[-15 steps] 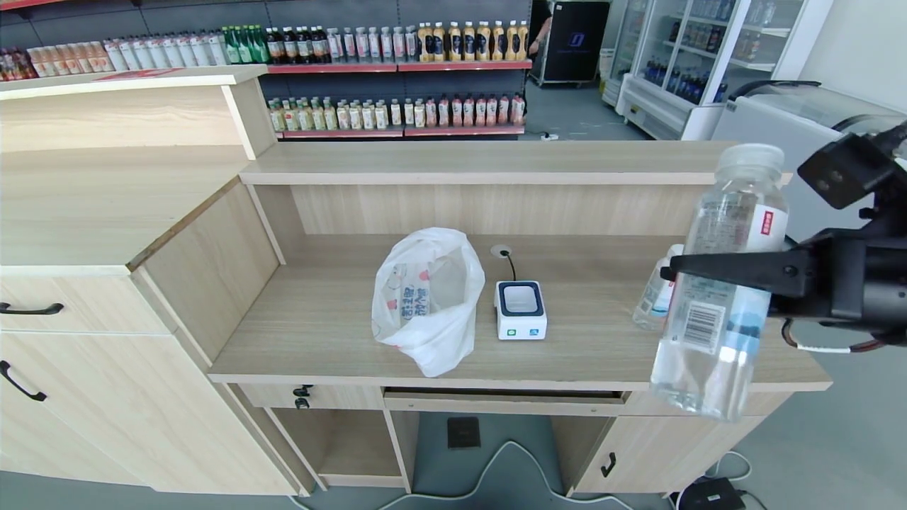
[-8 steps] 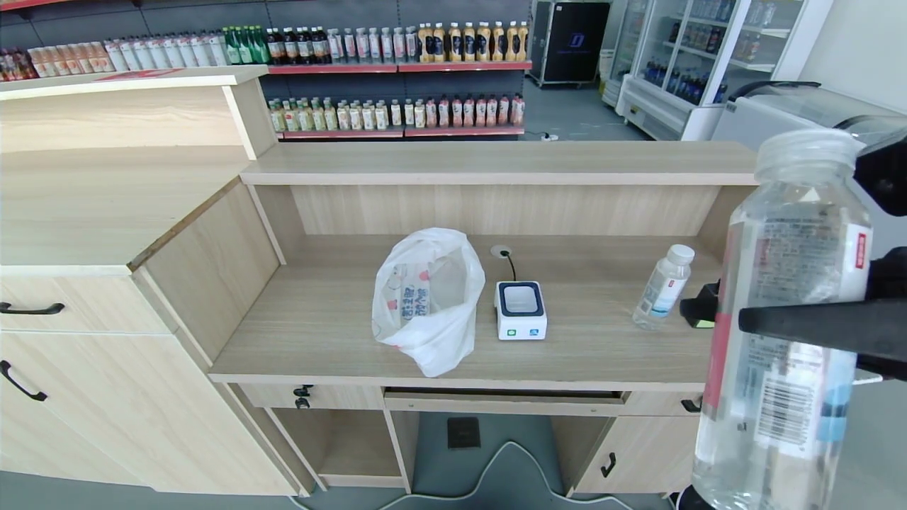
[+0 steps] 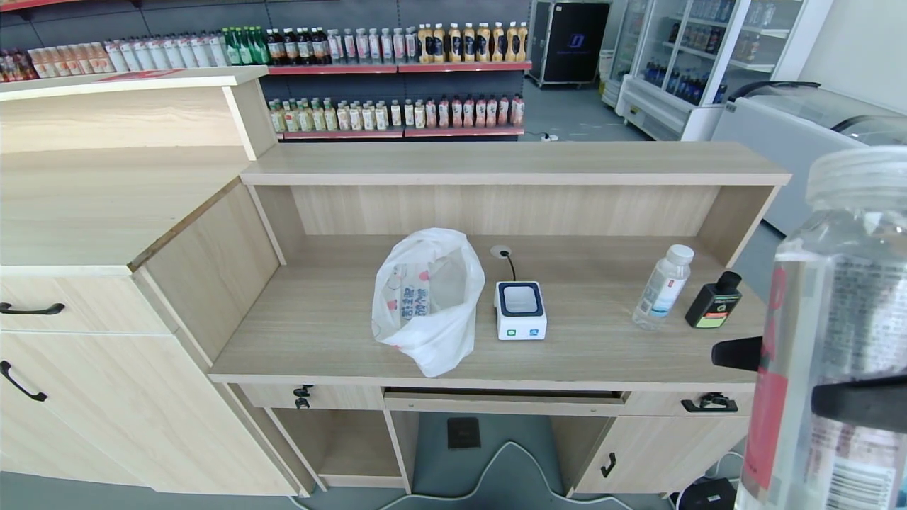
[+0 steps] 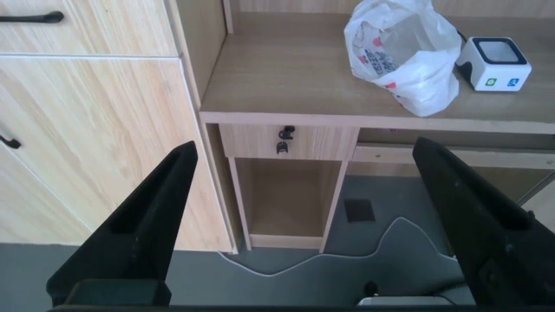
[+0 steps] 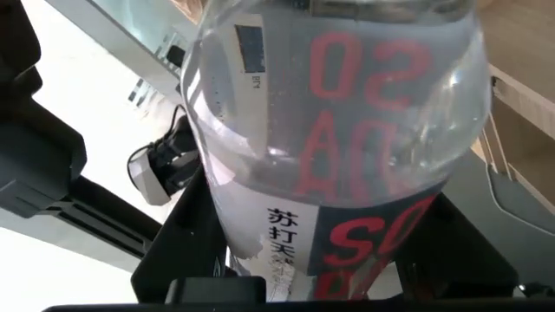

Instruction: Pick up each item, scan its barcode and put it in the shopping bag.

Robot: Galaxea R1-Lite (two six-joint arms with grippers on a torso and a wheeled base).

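My right gripper [image 3: 815, 375] is shut on a clear water bottle [image 3: 836, 340] with a red and white label, held upright close to the head camera at the far right, in front of the counter's right end. The same water bottle [image 5: 338, 147] sits between the right gripper's dark fingers in the right wrist view. On the counter stand a white shopping bag [image 3: 427, 297] with its mouth open, a white barcode scanner [image 3: 521, 309] right of it, a small clear bottle [image 3: 662, 287] and a small black bottle [image 3: 713, 301]. My left gripper [image 4: 303, 225] hangs open, low in front of the counter's left side.
The wooden checkout counter [image 3: 581, 361] has a raised back ledge and side walls. A taller cabinet [image 3: 106, 205] stands to the left. Shelves of drinks [image 3: 397, 71] and fridges [image 3: 694, 64] are behind. A drawer with a key [image 4: 284, 141] is under the counter.
The right gripper has carried the water bottle right and nearer the camera, uncovering the small clear bottle and then the black bottle on the counter.
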